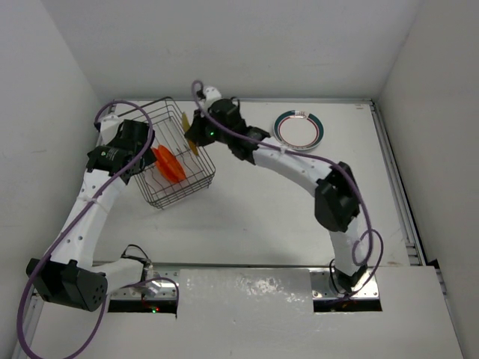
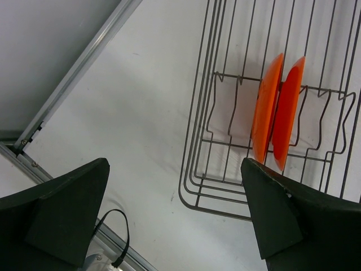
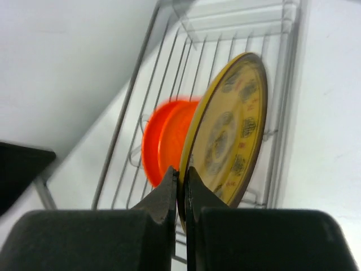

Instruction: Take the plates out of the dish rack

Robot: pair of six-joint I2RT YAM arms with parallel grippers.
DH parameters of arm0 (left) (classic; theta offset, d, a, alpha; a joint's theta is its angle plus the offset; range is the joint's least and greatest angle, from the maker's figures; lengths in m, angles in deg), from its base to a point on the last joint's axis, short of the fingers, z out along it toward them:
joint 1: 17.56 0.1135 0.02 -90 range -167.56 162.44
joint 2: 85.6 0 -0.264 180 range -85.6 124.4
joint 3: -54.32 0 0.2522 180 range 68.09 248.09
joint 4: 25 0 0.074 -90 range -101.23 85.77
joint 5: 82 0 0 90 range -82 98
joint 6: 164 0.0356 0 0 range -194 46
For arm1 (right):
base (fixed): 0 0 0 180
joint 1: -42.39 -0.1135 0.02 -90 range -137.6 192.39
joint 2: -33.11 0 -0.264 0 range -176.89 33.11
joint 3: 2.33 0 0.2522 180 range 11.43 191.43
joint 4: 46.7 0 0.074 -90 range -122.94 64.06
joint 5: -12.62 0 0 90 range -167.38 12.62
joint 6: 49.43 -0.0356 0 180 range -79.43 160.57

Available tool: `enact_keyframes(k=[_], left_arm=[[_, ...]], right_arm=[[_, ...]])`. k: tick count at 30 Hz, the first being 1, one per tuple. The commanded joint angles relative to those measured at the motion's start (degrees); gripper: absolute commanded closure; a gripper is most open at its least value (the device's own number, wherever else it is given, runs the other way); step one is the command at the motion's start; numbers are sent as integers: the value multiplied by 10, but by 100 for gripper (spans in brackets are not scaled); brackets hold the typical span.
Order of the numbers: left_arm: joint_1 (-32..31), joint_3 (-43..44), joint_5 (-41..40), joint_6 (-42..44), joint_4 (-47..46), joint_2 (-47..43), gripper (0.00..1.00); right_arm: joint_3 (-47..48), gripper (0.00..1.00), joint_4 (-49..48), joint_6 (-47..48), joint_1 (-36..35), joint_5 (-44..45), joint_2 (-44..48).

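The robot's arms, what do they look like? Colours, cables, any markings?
Left arm and right arm have white links with black joint housings. A purple cable loops along each. The fingers are black, blunt wedges. A small green light glows at the right wrist.

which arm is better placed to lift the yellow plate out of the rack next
Right. The right gripper is shut on the rim of the yellow plate at the dish rack. The left gripper hangs open by the rack's edge, holding nothing, nearer the orange plates.
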Motion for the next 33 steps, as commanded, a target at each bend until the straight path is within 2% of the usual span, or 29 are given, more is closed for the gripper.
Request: enact_keyframes(k=[1, 5, 9, 13, 16, 23, 25, 28, 29, 32, 33], left_arm=[[8, -1, 12, 4, -22, -5, 0], [8, -1, 23, 14, -21, 16, 0], [8, 4, 39, 19, -17, 43, 0], [7, 9, 60, 22, -16, 83, 1], [7, 15, 75, 29, -16, 109, 1], [7, 26, 80, 35, -31, 125, 6], [7, 26, 81, 37, -32, 131, 8], [7, 25, 73, 37, -34, 139, 12], [7, 25, 70, 36, -35, 144, 13], [7, 27, 67, 36, -42, 156, 17], [7, 29, 66, 36, -45, 159, 20]], right_arm=[[-2, 100, -29, -33, 57, 21, 109], [-37, 100, 107, 48, 92, 46, 171], [-72, 100, 255, 127, 108, 128, 172], [-131, 100, 313, 158, 110, 202, 147], [-185, 100, 321, 148, 110, 235, 124], [-186, 96, 345, 111, 105, 220, 56], [-189, 86, 343, 99, 103, 208, 52], [-205, 66, 329, 73, 103, 140, 70], [-212, 42, 313, 66, 103, 127, 76], [-200, 1, 336, 31, 103, 105, 97], [-191, 1, 345, 27, 104, 108, 102]])
